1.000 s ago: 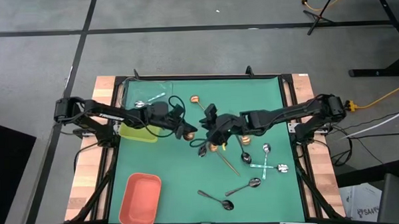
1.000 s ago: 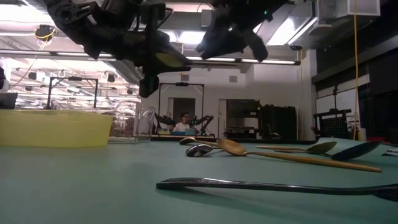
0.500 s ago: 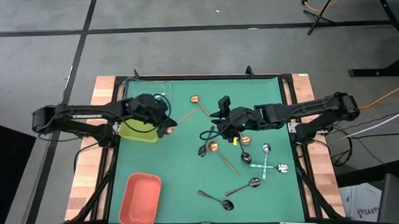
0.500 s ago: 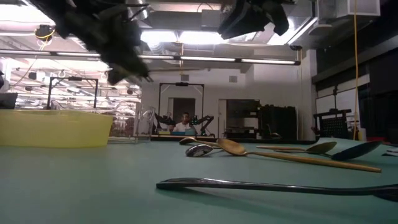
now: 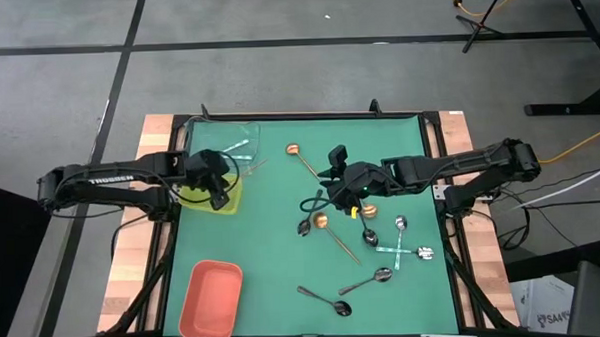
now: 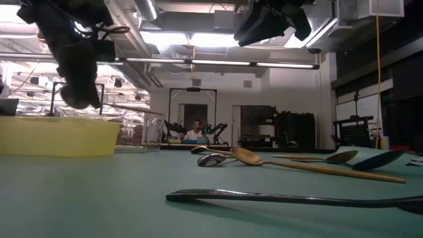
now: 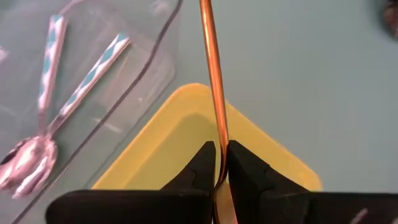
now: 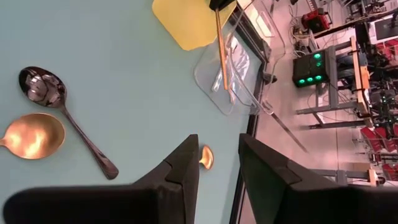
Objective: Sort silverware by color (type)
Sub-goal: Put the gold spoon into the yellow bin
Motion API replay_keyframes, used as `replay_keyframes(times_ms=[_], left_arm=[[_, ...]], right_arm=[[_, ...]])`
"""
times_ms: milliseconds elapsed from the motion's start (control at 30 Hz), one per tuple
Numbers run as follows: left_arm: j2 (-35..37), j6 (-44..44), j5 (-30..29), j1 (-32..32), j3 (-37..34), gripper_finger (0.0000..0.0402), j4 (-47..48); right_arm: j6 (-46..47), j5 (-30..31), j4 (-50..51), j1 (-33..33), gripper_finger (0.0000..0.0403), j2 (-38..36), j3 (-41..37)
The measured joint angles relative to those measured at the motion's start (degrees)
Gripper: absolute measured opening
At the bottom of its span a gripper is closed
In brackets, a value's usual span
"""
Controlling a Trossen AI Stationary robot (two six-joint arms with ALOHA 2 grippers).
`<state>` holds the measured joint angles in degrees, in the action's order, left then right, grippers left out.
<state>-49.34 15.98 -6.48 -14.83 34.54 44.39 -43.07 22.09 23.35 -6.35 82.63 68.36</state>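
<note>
Copper-finish spoon is clamped by its handle between the fingers of the left gripper, hanging directly over the yellow-green tray; its handle reaches forward past that tray's rim. Just beside this gripper, touching the yellow tray, stands the clear tray, holding two silver spoons with striped blue handles. The salmon-orange tray lies well apart, near the table's front edge; I cannot tell any contents. The right gripper hovers with its fingers apart and nothing between them, above mid-table. Below and just beside it lie a dark spoon and a copper spoon bowl; more loose spoons spread toward the right edge. Green mat between the grippers has a copper spoon lying on it.
</note>
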Motion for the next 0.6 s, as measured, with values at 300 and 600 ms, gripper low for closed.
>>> replay_keyframes(times_ms=[300, 600], left_arm=[[0.00, 1.43, -1.49, 0.02, 0.00, 0.0023, 3.74], [-0.22, 5.20, -2.73, 0.33, 0.09, 0.0022, 13.64]], right_arm=[[-0.02, 0.00, -0.07, 0.00, 0.0111, 0.02, 0.00], [-0.04, -0.02, -0.11, 0.00, 0.0111, 0.02, 0.00]])
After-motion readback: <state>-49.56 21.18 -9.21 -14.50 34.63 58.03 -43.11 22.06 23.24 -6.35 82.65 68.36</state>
